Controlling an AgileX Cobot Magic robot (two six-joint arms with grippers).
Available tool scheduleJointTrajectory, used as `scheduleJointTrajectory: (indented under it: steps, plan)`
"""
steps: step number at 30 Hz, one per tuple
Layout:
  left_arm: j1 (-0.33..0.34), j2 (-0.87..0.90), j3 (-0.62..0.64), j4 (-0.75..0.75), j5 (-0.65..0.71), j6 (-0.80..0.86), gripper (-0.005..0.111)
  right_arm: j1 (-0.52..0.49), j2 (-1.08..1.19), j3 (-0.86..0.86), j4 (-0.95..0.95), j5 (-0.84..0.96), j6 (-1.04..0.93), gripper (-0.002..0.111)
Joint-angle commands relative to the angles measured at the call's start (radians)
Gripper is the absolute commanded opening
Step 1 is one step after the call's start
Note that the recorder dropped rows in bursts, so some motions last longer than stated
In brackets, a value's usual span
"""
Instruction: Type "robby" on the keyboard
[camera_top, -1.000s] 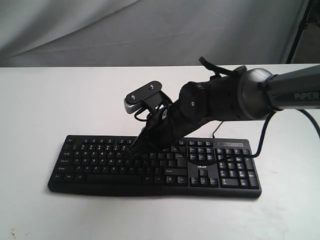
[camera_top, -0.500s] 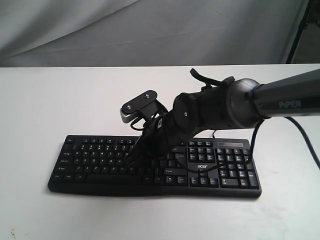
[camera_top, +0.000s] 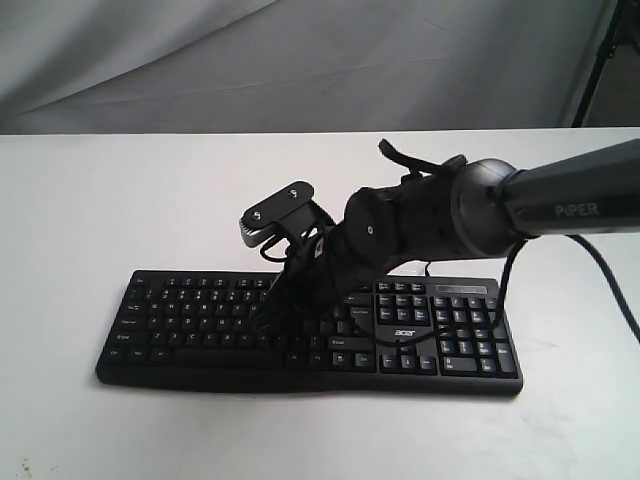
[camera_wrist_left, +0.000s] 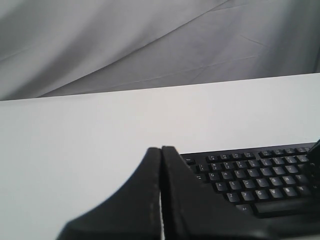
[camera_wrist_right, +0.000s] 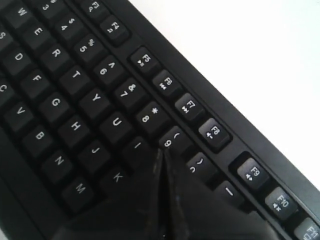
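The black keyboard (camera_top: 200, 332) lies flat on the white table, its number pad and white "acer" logo (camera_top: 404, 333) at the right end. My right gripper (camera_top: 266, 320) reaches across it from the right, shut and holding nothing. In the right wrist view its joined tips (camera_wrist_right: 162, 153) rest low over the keyboard (camera_wrist_right: 60, 85), between the I key (camera_wrist_right: 138, 145) and the 9 key (camera_wrist_right: 170, 141), over the spot of the O key, which is hidden. My left gripper (camera_wrist_left: 161, 150) is shut and empty, off the left end of the keyboard (camera_wrist_left: 250, 181); the exterior view does not show it.
The white table (camera_top: 110, 200) runs wide on all sides of the keyboard. A grey cloth (camera_top: 300, 60) hangs behind it. A black stand leg (camera_top: 598, 60) shows at the top right. A black cable (camera_top: 522, 280) loops from the right arm near the number pad.
My right gripper has dropped towards the keys and shifted slightly left over the last second. It has barely moved in the last half second.
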Motion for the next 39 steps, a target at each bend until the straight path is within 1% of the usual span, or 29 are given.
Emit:
scheduleJointTrajectory:
  steps: [1,3,6,9,32,39]
  plan:
    - [-0.006,-0.003,0.004,0.005,-0.007,-0.003,0.0,0.014,-0.031,-0.096,-0.025,0.121,0.007,0.0]
    - [-0.006,-0.003,0.004,0.005,-0.007,-0.003,0.0,0.055,-0.031,-0.143,-0.031,0.14,0.007,0.0]
    - [-0.006,-0.003,0.004,0.005,-0.007,-0.003,0.0,0.108,-0.011,-0.154,-0.024,0.139,0.007,0.0]
    - [-0.006,-0.003,0.004,0.005,-0.007,-0.003,0.0,0.13,0.031,-0.154,-0.017,0.124,0.007,0.0]
    - [-0.006,-0.003,0.004,0.005,-0.007,-0.003,0.0,0.13,0.111,-0.154,-0.01,0.067,0.007,0.0]
    - [-0.006,-0.003,0.004,0.005,-0.007,-0.003,0.0,0.13,0.086,-0.154,-0.017,0.06,0.007,0.0]
